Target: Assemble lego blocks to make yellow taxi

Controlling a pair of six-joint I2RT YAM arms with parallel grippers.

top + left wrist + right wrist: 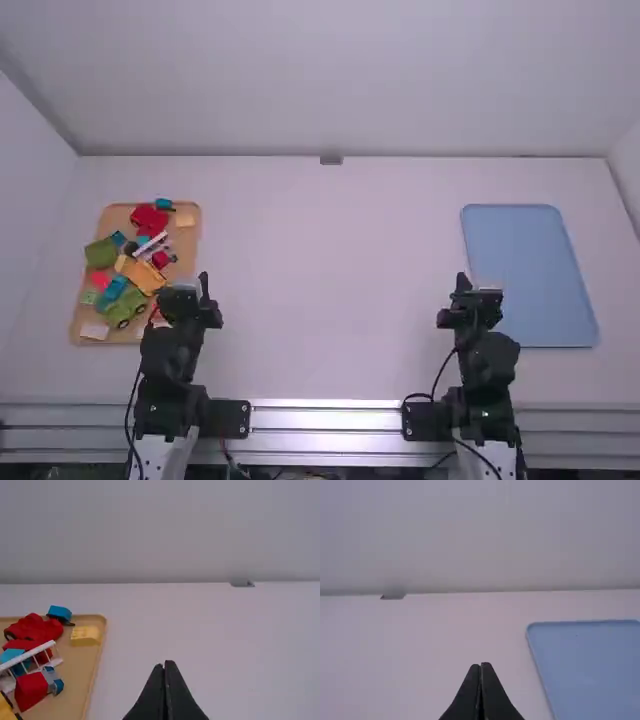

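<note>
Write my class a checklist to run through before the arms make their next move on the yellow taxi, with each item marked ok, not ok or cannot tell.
1. Left gripper open for a pick: not ok, its fingers are shut.
2. Right gripper open for a pick: not ok, fingers shut as well.
3. Blocks kept in the brown tray: ok, they lie there in a mixed pile.
4. A yellow block clear of the pile: ok, one lies apart near the tray's far right corner.
5. Tray on the left arm's side: ok.
6. Every taxi part present: cannot tell, pieces overlap.
</note>
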